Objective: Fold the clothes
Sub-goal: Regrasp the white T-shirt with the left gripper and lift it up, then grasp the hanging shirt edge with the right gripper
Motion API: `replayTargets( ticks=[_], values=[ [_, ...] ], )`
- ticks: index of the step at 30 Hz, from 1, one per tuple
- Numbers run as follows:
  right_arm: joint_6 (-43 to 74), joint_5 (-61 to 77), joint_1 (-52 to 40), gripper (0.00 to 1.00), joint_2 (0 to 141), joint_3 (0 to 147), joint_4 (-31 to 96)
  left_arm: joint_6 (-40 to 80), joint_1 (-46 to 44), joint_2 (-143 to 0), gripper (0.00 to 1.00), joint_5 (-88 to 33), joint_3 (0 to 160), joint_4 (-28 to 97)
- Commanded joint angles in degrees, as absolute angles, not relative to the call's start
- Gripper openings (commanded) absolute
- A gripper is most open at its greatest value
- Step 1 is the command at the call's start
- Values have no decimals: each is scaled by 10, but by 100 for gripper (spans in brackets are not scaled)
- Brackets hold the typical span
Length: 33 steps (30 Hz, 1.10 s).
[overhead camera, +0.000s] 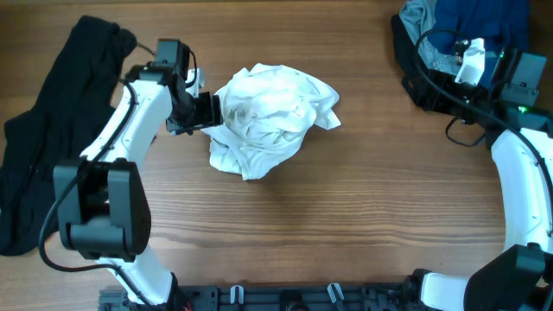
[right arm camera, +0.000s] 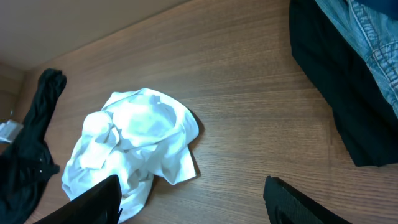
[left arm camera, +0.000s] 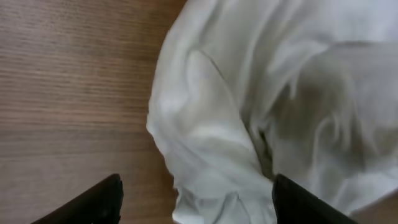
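White T-shirt (overhead camera: 272,117) lies crumpled, left gripper (left arm camera: 196,183) gaping over its edge (right gripper (right arm camera: 191,186) wide, empty).

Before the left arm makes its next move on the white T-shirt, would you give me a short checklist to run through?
1. White T-shirt spread flat: not ok, crumpled in a heap.
2. Left jaws open: ok, wide apart with the shirt's edge between them.
3. Right jaws empty: ok, open, nothing between them.
4. Black garment clear of the T-shirt: ok, lying apart beside the left arm.
5. Printed side found: cannot tell, no print shows.
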<state>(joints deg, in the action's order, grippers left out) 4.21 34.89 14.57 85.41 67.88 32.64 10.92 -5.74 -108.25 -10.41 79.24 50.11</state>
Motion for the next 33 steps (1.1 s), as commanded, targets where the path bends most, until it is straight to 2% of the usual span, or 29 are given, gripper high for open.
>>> replayTargets(
  ticks=[1, 10, 12, 14, 15, 16, 20, 27, 33],
  values=[
    [29, 354, 146, 74, 861, 689, 326, 189, -38, -1087, 77, -109, 738, 440],
    [30, 354, 146, 74, 861, 689, 322, 200, -37, -1114, 69, -98, 686, 321],
    [30, 354, 146, 74, 861, 689, 322, 207, -37, -1140, 63, -100, 686, 303],
    [30, 354, 146, 74, 862, 689, 322, 215, -37, -1148, 42, -103, 686, 300],
    [30, 354, 146, 74, 861, 689, 321, 215, -37, -1147, 12, -102, 686, 298],
    [30, 354, 146, 74, 861, 689, 318, 215, -36, -1144, 4, -102, 686, 290],
    [31, 354, 146, 73, 861, 689, 304, 213, -31, -1111, 4, -101, 727, 315],
    [31, 361, 146, 73, 861, 689, 295, 115, -44, -982, 4, -61, 1040, 501],
    [27, 402, 146, 73, 861, 689, 270, 63, -110, -901, 4, -57, 1153, 488]
  ],
)
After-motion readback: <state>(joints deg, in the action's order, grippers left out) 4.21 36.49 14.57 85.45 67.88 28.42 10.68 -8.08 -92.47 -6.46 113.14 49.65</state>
